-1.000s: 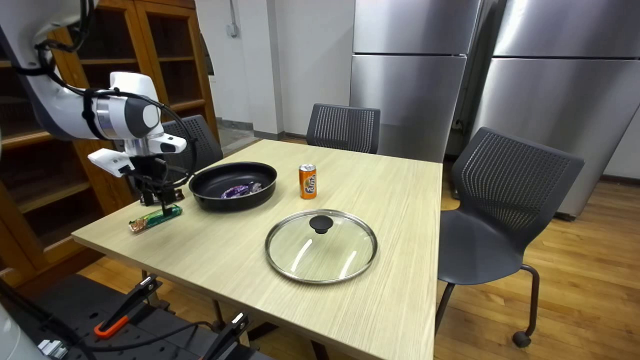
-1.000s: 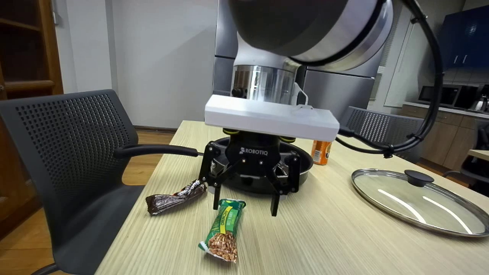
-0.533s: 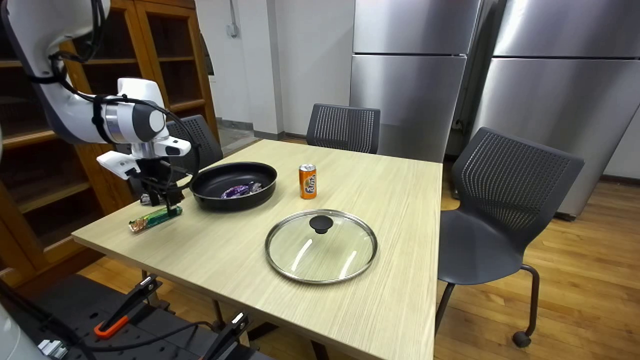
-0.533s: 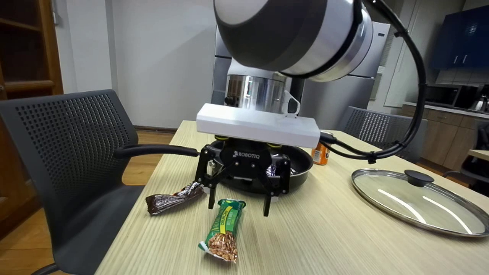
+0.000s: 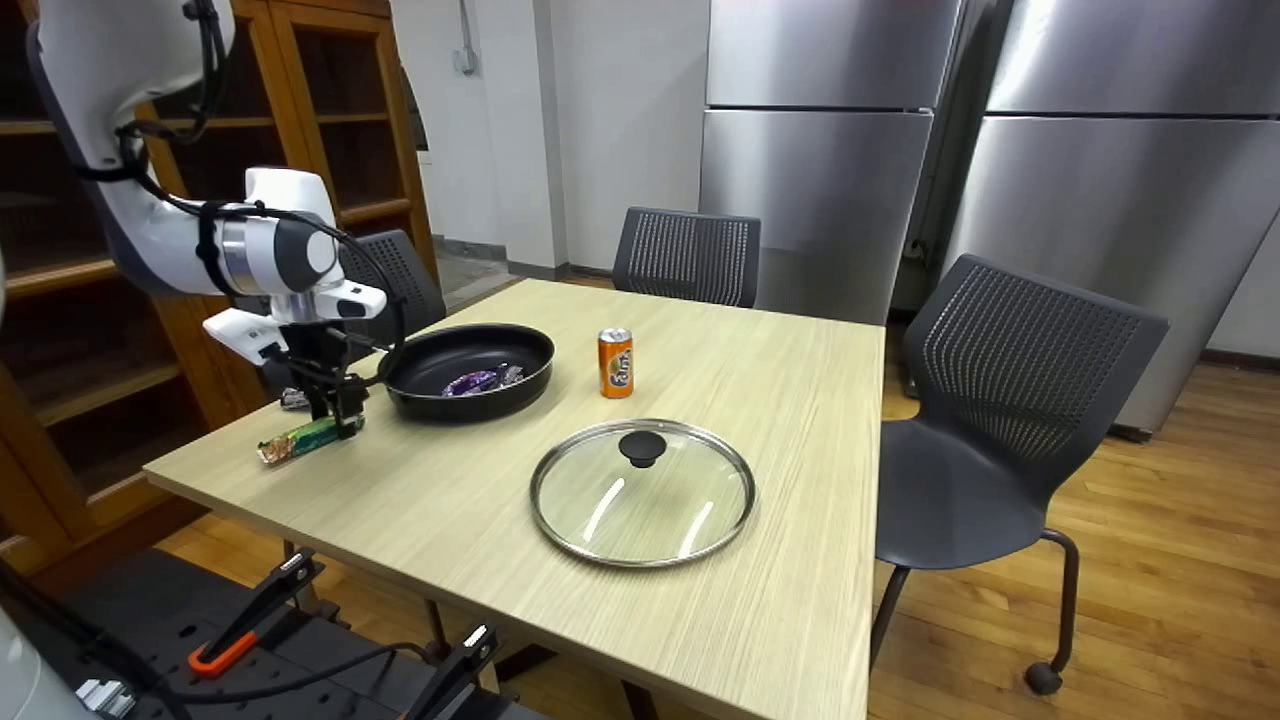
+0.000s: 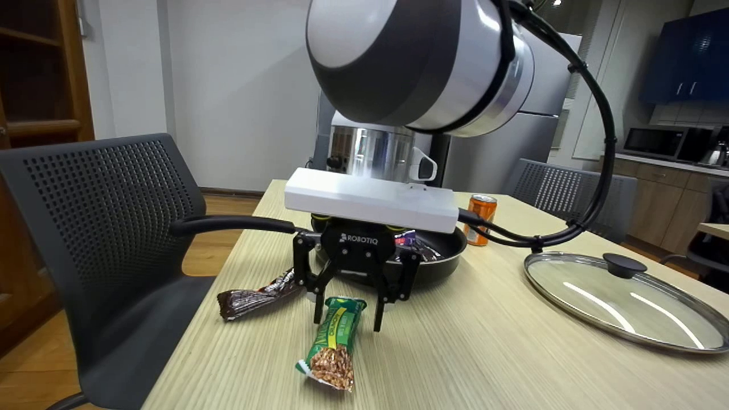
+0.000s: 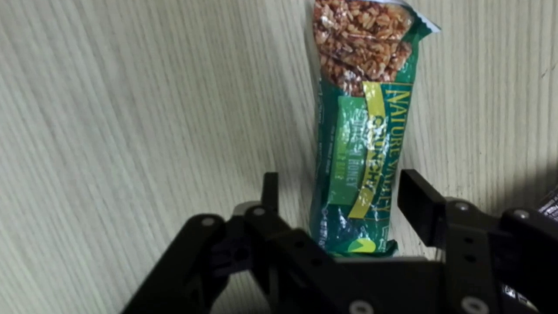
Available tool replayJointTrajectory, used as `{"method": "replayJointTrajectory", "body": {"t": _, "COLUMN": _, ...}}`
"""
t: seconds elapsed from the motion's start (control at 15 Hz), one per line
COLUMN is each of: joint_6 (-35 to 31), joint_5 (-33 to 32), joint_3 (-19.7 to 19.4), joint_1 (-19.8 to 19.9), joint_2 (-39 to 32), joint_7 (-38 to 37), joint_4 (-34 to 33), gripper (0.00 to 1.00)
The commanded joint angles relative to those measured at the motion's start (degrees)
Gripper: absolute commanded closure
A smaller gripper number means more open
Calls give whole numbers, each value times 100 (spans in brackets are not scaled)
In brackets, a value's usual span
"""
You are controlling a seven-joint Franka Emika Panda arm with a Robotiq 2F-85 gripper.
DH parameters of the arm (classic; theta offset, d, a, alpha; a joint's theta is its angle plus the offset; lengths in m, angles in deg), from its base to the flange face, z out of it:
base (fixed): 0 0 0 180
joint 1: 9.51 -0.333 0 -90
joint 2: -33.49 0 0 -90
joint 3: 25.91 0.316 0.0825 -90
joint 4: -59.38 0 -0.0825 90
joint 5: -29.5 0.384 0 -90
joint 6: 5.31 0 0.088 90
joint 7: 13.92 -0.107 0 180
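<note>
We see the jaws parted but closing, one on each side of a slim green plastic-wrapped granola bar that lies flat on the pale wood-grained tabletop; one stands apart from it, while the other is so near that we cannot tell whether it touches. Near the green bar, in an exterior view, we find a shiny dark-brown wrapped bar, and near both a round black frying pan holding glossy purple wrapping. Farther off, we see an orange cylindrical drinks can standing upright and a black-knobbed round glass lid.
</note>
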Motion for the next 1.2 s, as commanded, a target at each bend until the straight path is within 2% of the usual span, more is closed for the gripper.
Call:
{"method": "replayJointTrajectory", "body": {"t": 0.0, "joint_6": 39, "joint_5": 67, "joint_3": -94, "joint_1": -143, "joint_2": -60, "joint_7": -99, "joint_4": -151, "gripper": 58}}
{"method": "replayJointTrajectory", "body": {"t": 0.2, "joint_6": 61, "joint_5": 42, "joint_3": -128, "joint_1": -197, "joint_2": -39, "joint_7": -118, "joint_4": -172, "gripper": 81}}
{"method": "replayJointTrajectory", "body": {"t": 0.27, "joint_6": 72, "joint_5": 31, "joint_3": -140, "joint_1": -219, "joint_2": -29, "joint_7": -121, "joint_4": -179, "gripper": 85}}
{"method": "replayJointTrajectory", "body": {"t": 1.13, "joint_6": 23, "joint_5": -265, "joint_3": -631, "joint_1": -800, "joint_2": 750, "joint_7": -517, "joint_4": 125, "gripper": 85}}
